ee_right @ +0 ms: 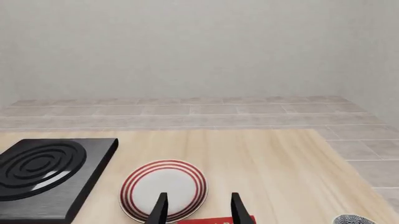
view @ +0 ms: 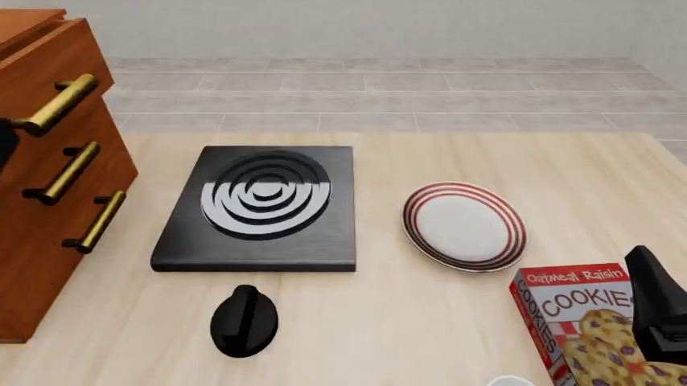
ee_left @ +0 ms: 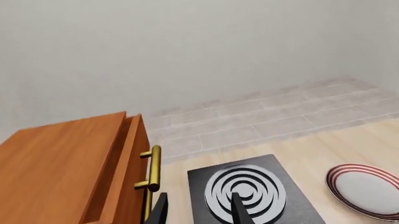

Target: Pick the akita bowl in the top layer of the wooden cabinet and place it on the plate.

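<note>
The wooden cabinet (view: 43, 233) stands at the table's left edge with three brass handles. Its top layer (ee_left: 132, 163) is pulled out a little; its brass handle (ee_left: 151, 170) lies just beside one of my left fingers (ee_left: 160, 210). The inside of the drawer is hidden, but the akita bowl is on the table. My left gripper (ee_left: 198, 212) is open and holds nothing. The plate (view: 464, 225), white with red rings, lies right of the middle. My right gripper (ee_right: 199, 209) hangs open and empty just on the near side of the plate (ee_right: 163, 189).
A black stove (view: 257, 205) with grey rings sits between cabinet and plate. A black knob-like object (view: 244, 320) lies in front of it. A cookie box (view: 585, 326) stands at the front right by my right arm (view: 657, 310). A speckled round rim (ee_right: 354, 219) shows at the view's edge.
</note>
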